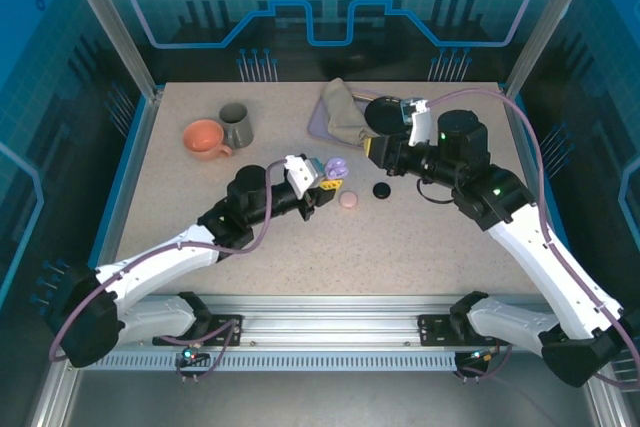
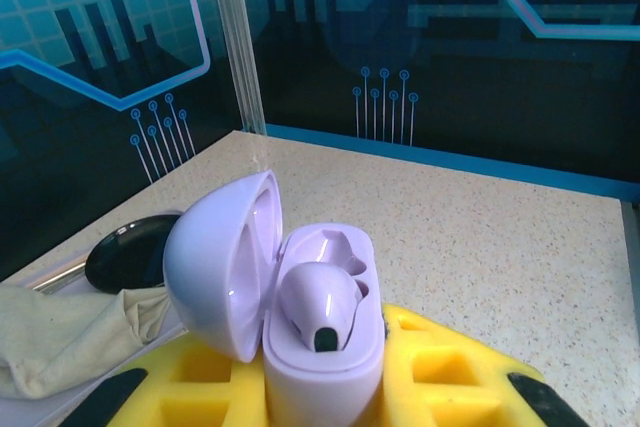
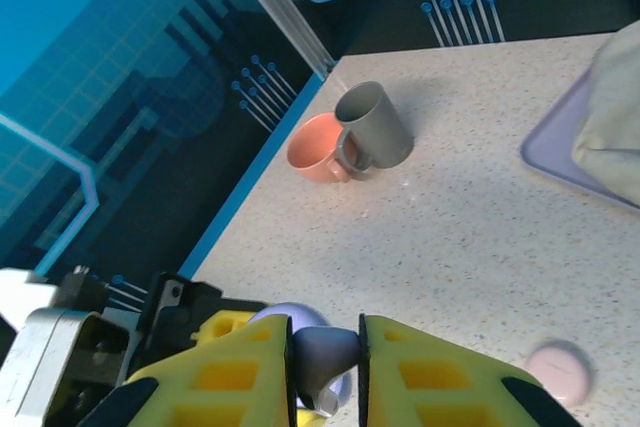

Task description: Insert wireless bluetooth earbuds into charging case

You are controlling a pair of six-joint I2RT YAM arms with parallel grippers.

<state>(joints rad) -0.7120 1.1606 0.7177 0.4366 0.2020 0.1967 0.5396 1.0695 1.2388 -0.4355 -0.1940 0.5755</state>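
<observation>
Lilac earbud [image 3: 322,352], pinched between the right gripper's [image 3: 325,367] jaws, should drop stem-first into the spare socket [image 2: 337,245] of the left gripper's [image 2: 322,392] clamped case [image 2: 325,367].

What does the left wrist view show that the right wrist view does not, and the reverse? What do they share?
From the left wrist: the inside of the open lilac case, held in the left pincer, one lilac earbud seated, the second socket empty; a black disc. From the right wrist: an orange cup, a grey mug, a pink round case. In both: the beige cloth and the right pincer shut on the other lilac earbud.
</observation>
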